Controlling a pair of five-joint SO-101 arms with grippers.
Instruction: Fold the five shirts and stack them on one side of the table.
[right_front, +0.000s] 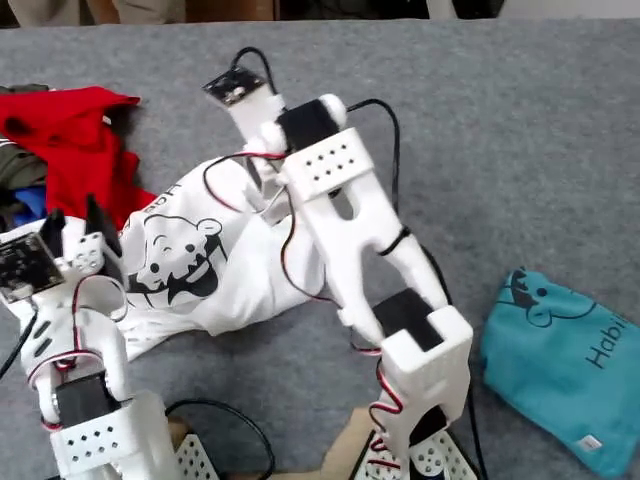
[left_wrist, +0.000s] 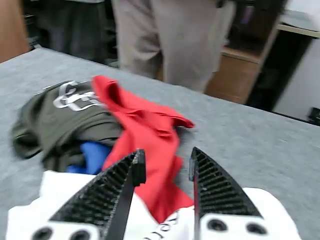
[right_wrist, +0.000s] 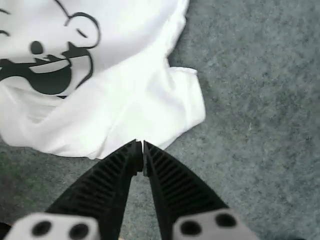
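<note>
Where right fingers (right_wrist: 112, 177) meet, white shirt (right_wrist: 125, 100) edge touches.

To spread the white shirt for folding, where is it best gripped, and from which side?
Probably the loose flap of the white shirt that juts onto the bare grey table. Come from that table side: the edge there lies free, while the printed middle is broad cloth with no edge to pinch.
</note>
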